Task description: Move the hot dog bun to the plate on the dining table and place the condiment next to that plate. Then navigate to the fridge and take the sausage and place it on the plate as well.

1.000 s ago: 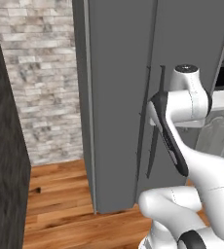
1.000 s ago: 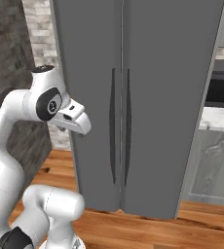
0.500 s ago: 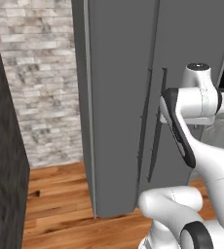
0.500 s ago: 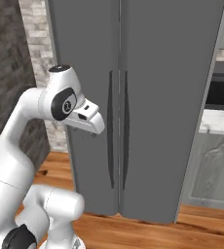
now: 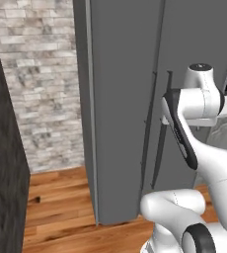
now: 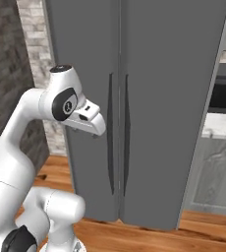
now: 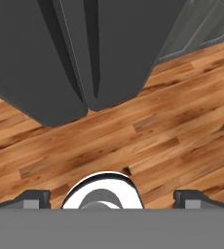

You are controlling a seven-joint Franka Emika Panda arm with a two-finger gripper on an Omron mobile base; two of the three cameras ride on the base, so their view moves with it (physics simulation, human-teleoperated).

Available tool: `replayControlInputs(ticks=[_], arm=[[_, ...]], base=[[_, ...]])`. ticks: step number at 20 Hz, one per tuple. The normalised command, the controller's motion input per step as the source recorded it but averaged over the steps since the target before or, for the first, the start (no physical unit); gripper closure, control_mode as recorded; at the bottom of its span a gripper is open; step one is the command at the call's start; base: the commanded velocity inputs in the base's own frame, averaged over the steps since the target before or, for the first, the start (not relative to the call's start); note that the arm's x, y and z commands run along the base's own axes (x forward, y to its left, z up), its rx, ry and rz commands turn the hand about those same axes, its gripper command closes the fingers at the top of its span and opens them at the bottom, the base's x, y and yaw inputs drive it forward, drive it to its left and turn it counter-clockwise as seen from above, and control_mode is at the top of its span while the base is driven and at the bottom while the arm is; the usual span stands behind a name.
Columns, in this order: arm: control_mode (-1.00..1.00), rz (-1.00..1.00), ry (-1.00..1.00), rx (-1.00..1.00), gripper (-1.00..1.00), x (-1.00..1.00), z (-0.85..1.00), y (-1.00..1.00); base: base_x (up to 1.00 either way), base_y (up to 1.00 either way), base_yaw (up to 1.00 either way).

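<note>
1. The fridge (image 6: 149, 98) stood before me with both flat grey doors closed, so I could not tell what its shelves held.
2. Its two dark handles (image 6: 119, 133) ran upright either side of the centre seam, close together.
3. My gripper (image 7: 112, 198) pointed down at the wooden floor (image 7: 182, 131), fingers spread fully apart, holding nothing.
4. In the hand view, the fridge's bottom edge met bare floor, open in front of the doors.
5. A brick wall (image 5: 41, 79) flanked the fridge's left side; a grey cabinet (image 6: 215, 172) stood near its right.
</note>
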Motion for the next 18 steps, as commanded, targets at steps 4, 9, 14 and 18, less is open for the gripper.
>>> replayControlInputs(ticks=[4,9,14,18], arm=[[1.00,0.00,0.00,0.00,-1.00,0.00,0.00,0.00],[1.00,0.00,0.00,0.00,-1.00,0.00,0.00,0.00],[-1.00,0.00,0.00,0.00,-1.00,0.03,0.00,-0.36],[-1.00,0.02,-0.07,0.03,-1.00,0.32,-0.13,-0.87]], base=[[0.66,0.00,0.00],[0.34,-0.04,0.00],[0.00,-0.09,0.00],[0.00,0.00,0.00]])
